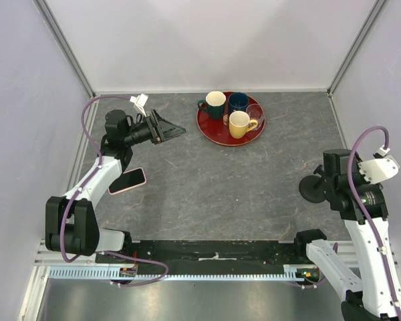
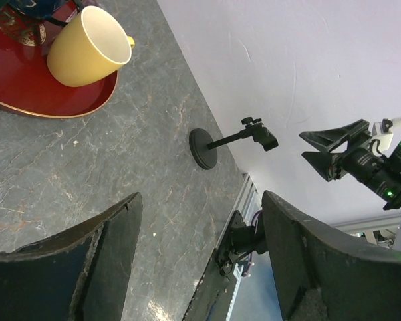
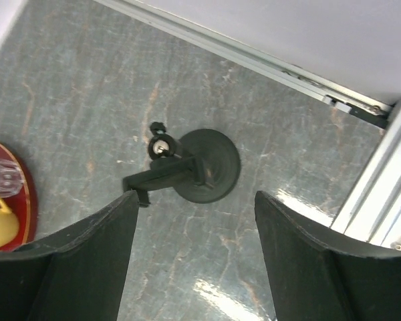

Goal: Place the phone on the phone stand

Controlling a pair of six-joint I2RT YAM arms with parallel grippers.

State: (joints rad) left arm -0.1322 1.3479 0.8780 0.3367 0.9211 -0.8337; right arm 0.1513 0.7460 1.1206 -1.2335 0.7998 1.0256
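Quick status from my end of the link. The phone (image 1: pixel 128 180) is lying flat on the grey table, screen up with the pink case edge showing, over on the left side. It's tucked right against the left arm's white forearm, which covers one corner of it from the overhead camera. Nothing is gripping it.

The left gripper (image 2: pixel 202 198) is off the table and pointed out toward the middle, past the phone. Its fingers (image 2: pixel 87 267) are spread wide with only bare tabletop between them, so it's empty.

The phone stand (image 1: pixel 314 189) is way over on the right side, well apart from the phone. It's upright on its round disc base, close to the right wall. From the left wrist camera I can see the stem and the cradle head sticking out from the base, and the cradle has nothing in it.

The right gripper (image 3: pixel 195 198) is hovering just over the stand. In its own wrist view the disc base and cradle show up between the two fingers (image 3: pixel 80 261), but below them — I can't see either finger touching it. The jaws are apart and holding nothing.

At the back of the table there's a red tray (image 1: pixel 212 136) carrying a yellow mug (image 1: pixel 239 124), a green mug (image 1: pixel 215 104), a blue mug (image 1: pixel 238 101) and a clear glass (image 1: pixel 256 112). It's nowhere near the right arm.

So the phone is on the left, the stand on the right, and the phone isn't on the stand yet.
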